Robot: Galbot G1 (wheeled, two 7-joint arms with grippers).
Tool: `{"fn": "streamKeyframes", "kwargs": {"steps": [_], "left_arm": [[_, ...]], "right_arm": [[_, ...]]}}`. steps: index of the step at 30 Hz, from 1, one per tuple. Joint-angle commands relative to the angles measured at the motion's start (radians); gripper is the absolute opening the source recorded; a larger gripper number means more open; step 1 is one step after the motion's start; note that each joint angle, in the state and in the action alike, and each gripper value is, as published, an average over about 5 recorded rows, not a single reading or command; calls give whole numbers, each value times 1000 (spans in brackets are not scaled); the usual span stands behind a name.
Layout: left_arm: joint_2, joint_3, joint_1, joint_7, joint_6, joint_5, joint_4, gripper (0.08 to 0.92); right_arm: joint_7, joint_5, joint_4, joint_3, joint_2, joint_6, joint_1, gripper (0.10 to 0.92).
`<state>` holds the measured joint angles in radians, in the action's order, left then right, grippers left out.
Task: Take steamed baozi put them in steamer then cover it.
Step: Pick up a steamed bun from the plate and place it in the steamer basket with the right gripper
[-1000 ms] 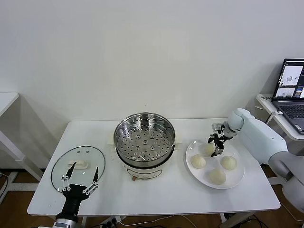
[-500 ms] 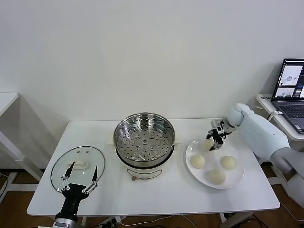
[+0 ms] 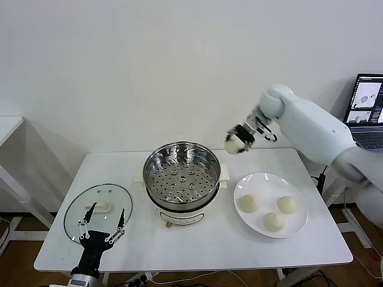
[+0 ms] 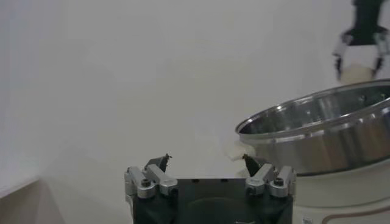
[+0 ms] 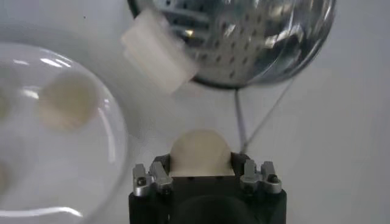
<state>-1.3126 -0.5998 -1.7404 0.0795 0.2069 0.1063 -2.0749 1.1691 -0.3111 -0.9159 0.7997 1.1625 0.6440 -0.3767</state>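
My right gripper (image 3: 236, 143) is shut on a cream-white baozi (image 3: 233, 144) and holds it in the air just right of and above the steamer (image 3: 182, 179), a shiny steel pot with a perforated tray on a white base. The held baozi fills the jaws in the right wrist view (image 5: 200, 154). Three more baozi (image 3: 249, 202) lie on the white plate (image 3: 298, 228). The glass cover (image 3: 97, 208) with its white handle lies on the table at the left. My left gripper (image 3: 100, 232) is open and empty at the cover's near edge.
A laptop (image 3: 366, 113) stands on a side table at the far right. A second white table edge shows at the far left. The white wall is close behind the table. The steamer's rim also shows in the left wrist view (image 4: 317, 131).
My right gripper has lifted one baozi off the plate and carried it up and left toward the steamer. The plate now holds three. The left arm has not moved.
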Motion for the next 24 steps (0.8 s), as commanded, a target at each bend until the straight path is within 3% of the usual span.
{"fn": "streamKeyframes", "kwargs": {"steps": [1,24], "left_arm": [[3,-1,2,0,7,0,1,823],[-3,-4,6,16,21,6,-2,823]], "right_arm": [[-19,-145,-51,59,164,229,-75,671],[-110,-347,129,62,337,224,94,679]]}}
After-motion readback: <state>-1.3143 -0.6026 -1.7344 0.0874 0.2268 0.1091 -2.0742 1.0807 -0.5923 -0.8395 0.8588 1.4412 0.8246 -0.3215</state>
